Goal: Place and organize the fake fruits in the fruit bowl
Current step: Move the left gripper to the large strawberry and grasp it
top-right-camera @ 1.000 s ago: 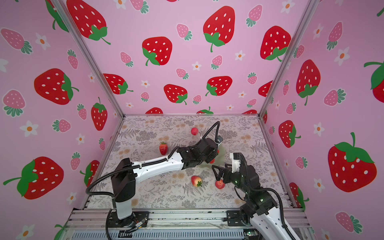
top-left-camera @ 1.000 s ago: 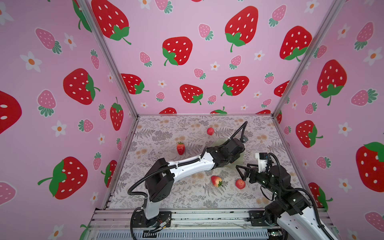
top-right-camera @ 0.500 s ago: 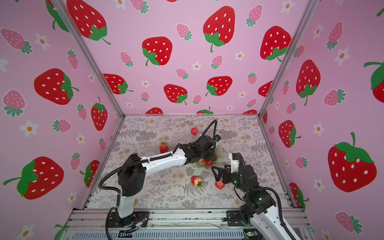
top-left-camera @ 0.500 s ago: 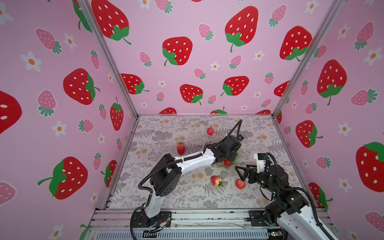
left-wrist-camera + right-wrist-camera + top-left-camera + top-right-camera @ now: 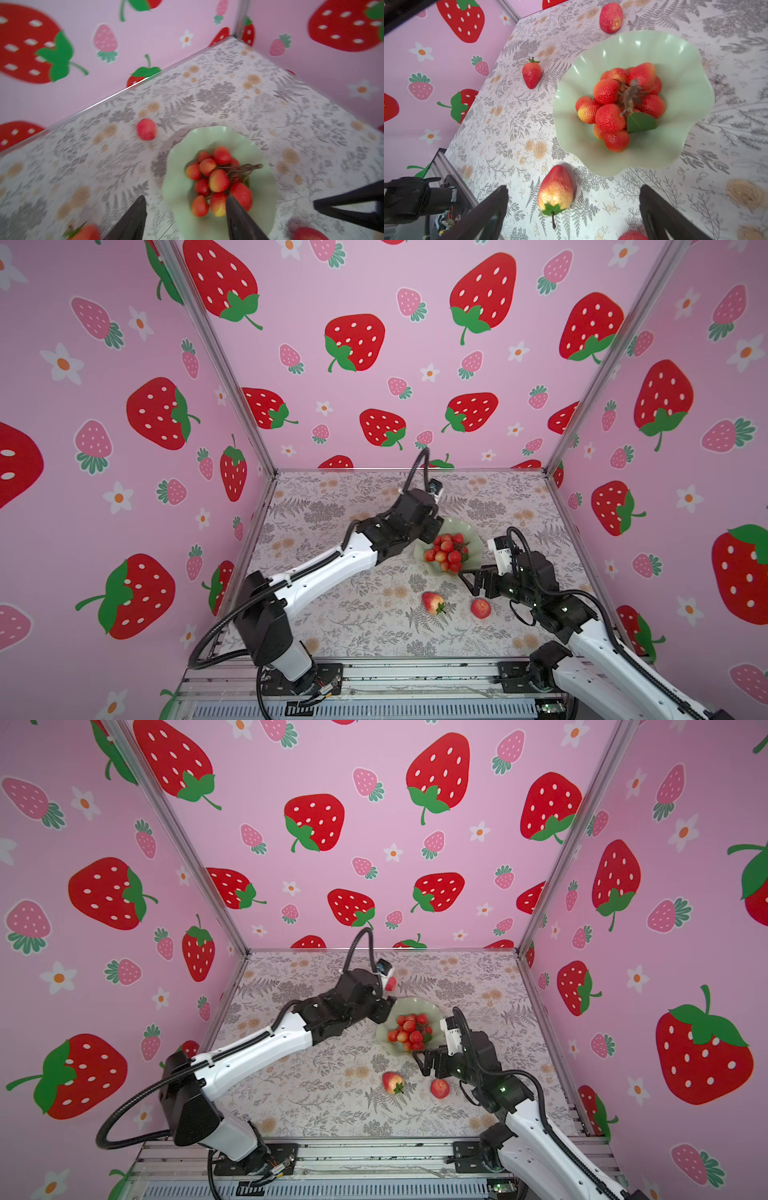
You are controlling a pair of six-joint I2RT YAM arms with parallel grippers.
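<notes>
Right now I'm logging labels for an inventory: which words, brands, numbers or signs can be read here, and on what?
No text can be read.
Right wrist, white camera box: small dark print, too small to read.
Left wrist, camera: blue patch, too small to read.
The walls, table, bowl, fruits: no text.

Pale mint-green scalloped plastic bowl [image 5: 691,83]; glossy red-orange berry bunch [image 5: 610,118]; grey fern-print counter [image 5: 508,128]; pink strawberry-print walls [image 5: 291,302].
</notes>
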